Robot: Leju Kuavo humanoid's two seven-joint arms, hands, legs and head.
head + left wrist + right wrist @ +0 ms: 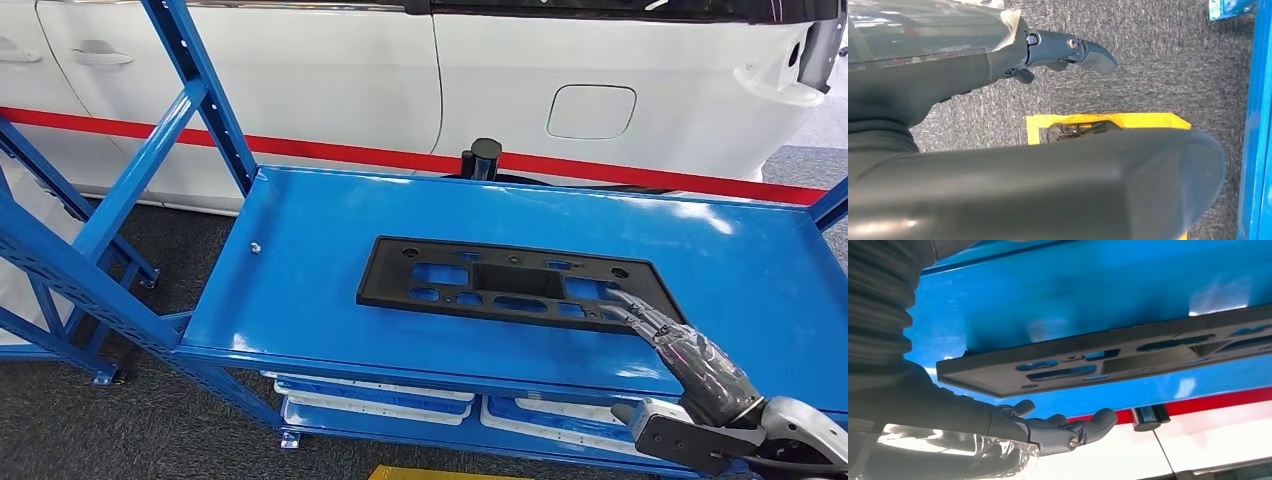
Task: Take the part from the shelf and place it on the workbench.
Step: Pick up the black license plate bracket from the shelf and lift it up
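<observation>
The part, a flat black plastic plate (530,258) with several cut-outs, lies on the top deck of the blue shelf (310,250). My right hand (690,355) reaches in from the lower right, its fingertips (630,305) over the plate's near right corner; whether they touch is unclear. In the right wrist view the plate (1108,362) lies on the blue deck (1073,295), and the right hand (1058,427) is beside its end with fingers extended and nothing in them. My left hand (1068,50) hangs over the carpet, fingers extended, holding nothing.
A white car (600,60) with a red stripe stands close behind the shelf, with a black post (485,155) at the deck's far edge. Blue slanted uprights (120,200) stand at the left. White bins (380,395) sit on the lower level. A yellow floor mark (1108,122) lies near the shelf.
</observation>
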